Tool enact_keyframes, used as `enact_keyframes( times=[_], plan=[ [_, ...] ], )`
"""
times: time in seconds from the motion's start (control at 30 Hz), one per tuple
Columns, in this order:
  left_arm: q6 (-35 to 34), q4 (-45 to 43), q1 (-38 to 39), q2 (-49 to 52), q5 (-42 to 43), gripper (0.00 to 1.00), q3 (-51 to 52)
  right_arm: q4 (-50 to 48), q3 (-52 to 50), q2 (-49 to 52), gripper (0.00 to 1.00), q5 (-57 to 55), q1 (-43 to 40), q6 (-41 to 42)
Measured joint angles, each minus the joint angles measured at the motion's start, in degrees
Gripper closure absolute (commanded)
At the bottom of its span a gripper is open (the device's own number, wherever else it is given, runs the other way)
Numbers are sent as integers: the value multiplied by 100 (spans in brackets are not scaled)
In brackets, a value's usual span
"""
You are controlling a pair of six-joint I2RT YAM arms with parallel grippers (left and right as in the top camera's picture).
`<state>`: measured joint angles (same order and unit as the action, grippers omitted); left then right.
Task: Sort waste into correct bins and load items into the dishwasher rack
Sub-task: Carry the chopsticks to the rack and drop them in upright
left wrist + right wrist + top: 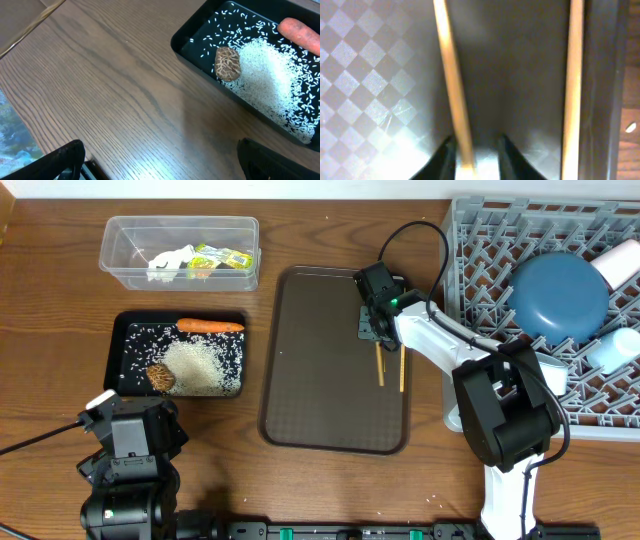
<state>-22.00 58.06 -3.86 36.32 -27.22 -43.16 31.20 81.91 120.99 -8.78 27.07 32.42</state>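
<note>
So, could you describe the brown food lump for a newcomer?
Find the shallow black tray left of the brown serving tray. The lump sits in its near-left corner beside the rice: round, brown, veined, unlike the long orange carrot.

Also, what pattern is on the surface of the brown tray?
A checkered diamond texture covers the brown tray; it shows clearest in the right wrist view.

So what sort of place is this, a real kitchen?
Probably a robot test bench staged as kitchen clean-up, not a real kitchen: a left arm and right arm at a wooden table, a grey dishwasher rack sitting on the tabletop, and a clear tub and black tray holding sorted waste.
</note>
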Motion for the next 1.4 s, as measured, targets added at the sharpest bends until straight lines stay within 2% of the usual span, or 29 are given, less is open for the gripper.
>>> enact_keyframes(
  times=[0.03,0.1,0.53,0.73,1.03,1.23,1.4],
  plan=[
    [0,0,0,0,0,2,0,-9,0,0,96,20,0,-7],
    [0,2,0,0,2,2,0,-31,-2,0,99,61,0,15],
    [0,2,0,0,0,2,0,247,-4,-111,99,402,-4,22],
    [0,0,0,0,2,2,0,697,-79,-817,99,621,-177,-9],
    [0,0,0,0,0,2,0,756,-70,-2470,99,645,-1196,-535],
    [0,2,0,0,0,2,0,479,-66,-2544,99,920,-2173,-1325],
    [0,2,0,0,0,2,0,291,-66,-2393,98,1161,-2533,-2002]
  ],
)
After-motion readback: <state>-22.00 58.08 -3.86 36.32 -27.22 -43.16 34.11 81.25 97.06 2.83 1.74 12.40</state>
